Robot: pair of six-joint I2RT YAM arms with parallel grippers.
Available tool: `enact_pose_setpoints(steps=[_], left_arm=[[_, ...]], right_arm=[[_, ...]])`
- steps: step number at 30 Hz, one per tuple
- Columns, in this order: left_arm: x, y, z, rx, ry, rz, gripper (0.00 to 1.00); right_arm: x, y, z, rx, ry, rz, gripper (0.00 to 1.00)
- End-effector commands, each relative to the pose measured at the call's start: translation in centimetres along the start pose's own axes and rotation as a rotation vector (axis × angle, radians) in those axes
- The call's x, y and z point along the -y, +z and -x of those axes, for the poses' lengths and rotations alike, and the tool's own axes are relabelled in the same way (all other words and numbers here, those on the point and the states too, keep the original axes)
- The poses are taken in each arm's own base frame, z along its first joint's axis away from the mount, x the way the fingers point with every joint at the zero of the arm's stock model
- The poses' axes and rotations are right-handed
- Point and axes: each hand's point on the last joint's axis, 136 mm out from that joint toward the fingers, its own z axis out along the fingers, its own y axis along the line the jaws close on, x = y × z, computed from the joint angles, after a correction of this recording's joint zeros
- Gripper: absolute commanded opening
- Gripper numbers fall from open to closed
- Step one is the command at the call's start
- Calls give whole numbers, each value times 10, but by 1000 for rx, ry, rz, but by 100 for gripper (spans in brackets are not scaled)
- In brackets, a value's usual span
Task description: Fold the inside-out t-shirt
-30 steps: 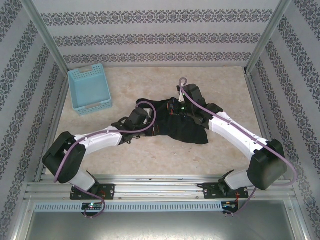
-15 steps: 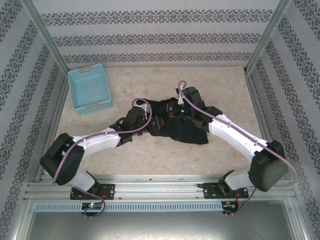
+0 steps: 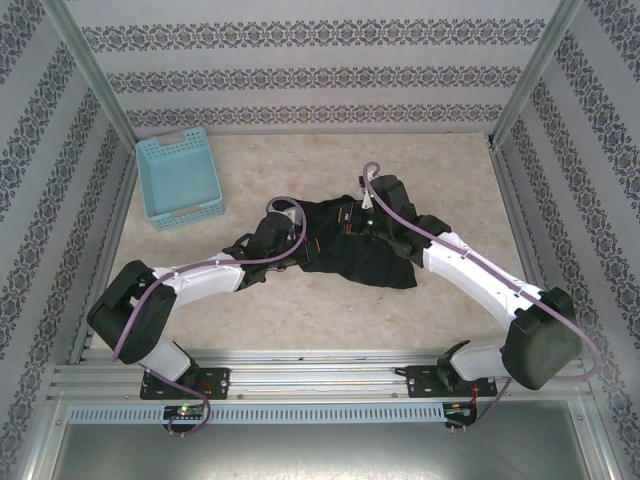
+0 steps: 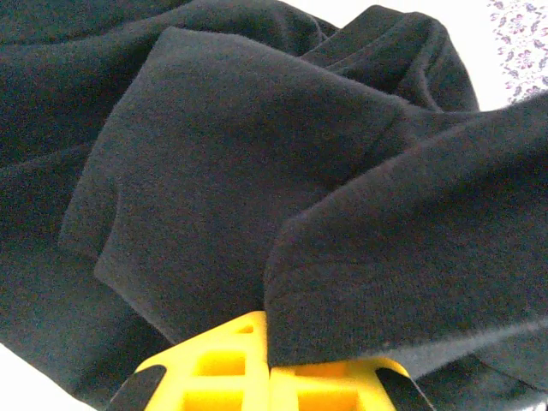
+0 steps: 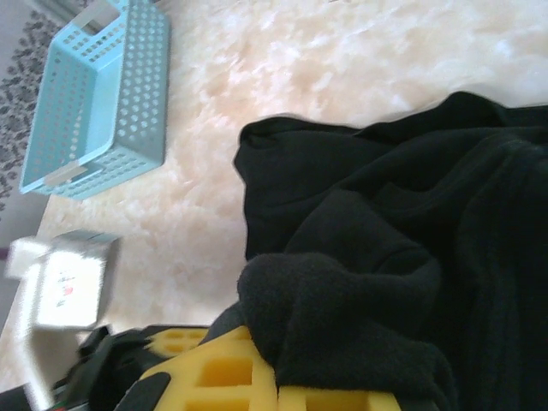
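Crumpled black t-shirt (image 3: 368, 262), left fingers (image 4: 214, 370) and right fingers (image 5: 214, 370) pinching folds, tips buried

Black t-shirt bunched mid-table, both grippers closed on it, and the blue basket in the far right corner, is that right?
No: the blue basket sits in the far left corner, as the top external view shows. The rest holds: the black t-shirt is bunched mid-table, left gripper and right gripper closed on it.

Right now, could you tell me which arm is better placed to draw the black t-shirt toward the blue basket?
Probably left: the left gripper is shut on the t-shirt edge nearest the blue basket; the right gripper pinches a fold near its middle.
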Motion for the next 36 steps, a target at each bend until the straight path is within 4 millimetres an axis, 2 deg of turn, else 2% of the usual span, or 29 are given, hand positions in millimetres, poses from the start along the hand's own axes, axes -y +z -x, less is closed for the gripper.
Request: enact_pose_setpoints(steps=[1, 7, 10, 14, 18, 19, 21, 25, 29, 36], left_arm=[[15, -18, 6, -1, 59, -37, 0], [21, -33, 3, 1, 95, -68, 0], [28, -37, 2, 2, 103, -102, 0], [29, -38, -2, -7, 112, -119, 0], [25, -38, -9, -23, 119, -128, 0], [24, -38, -11, -30, 122, -128, 0], [23, -37, -16, -47, 128, -128, 0], [25, -36, -21, -62, 145, -137, 0], [30, -36, -21, -53, 162, -140, 0], [34, -38, -20, -46, 177, -149, 0]], right_arm=[[15, 5, 8, -4, -5, -55, 8], [34, 15, 6, -29, -59, -154, 35], [35, 13, -2, -36, -87, -162, 43], [40, 12, -21, -68, -124, -191, 46], [67, 11, -37, -91, -112, -280, 43], [67, 10, -37, -87, -115, -277, 42], [59, 7, -35, -74, -133, -251, 41], [27, -2, -26, -42, -211, -190, 41], [3, -2, -32, -58, -269, -169, 40], [1, 21, -59, -161, -220, -160, 41]])
